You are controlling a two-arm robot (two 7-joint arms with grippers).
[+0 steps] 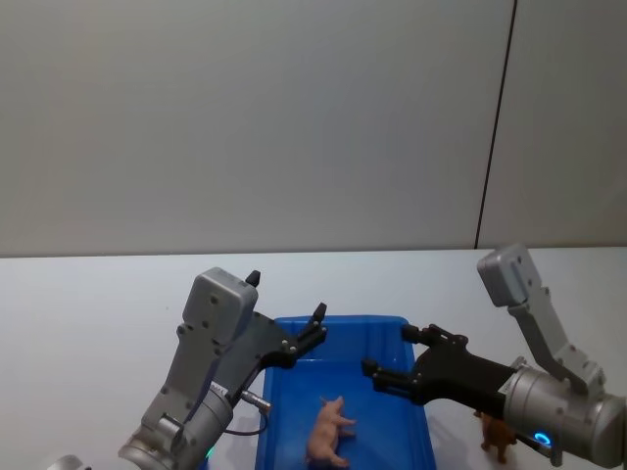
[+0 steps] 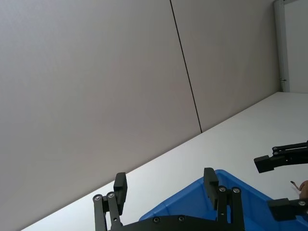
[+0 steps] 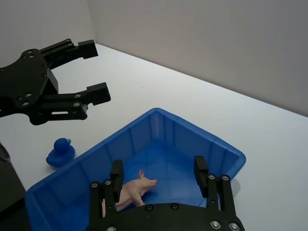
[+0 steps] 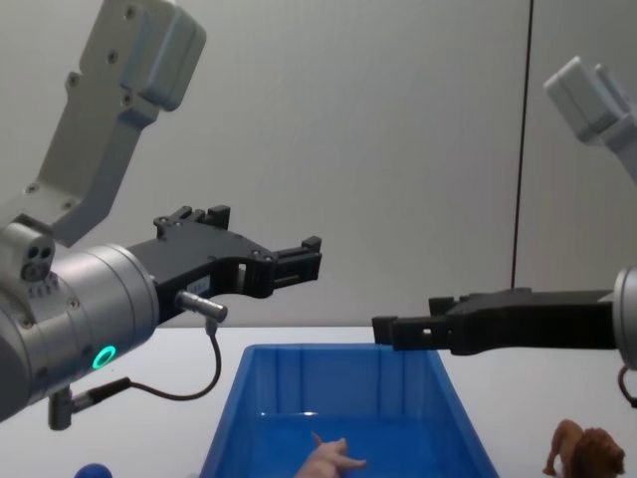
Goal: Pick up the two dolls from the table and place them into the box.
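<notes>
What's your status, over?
Left gripper, right gripper: open, empty, raised by bin. Lion right of bin, blue doll left, both on table. Pig in bin.

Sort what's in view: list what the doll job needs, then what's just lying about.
Job: lion doll, on the table right of the blue bin; blue duck doll, on the table left of it; left gripper and right gripper, both open, raised by the bin.
Lying about: pink pig figure, on its side in the bin.
</notes>
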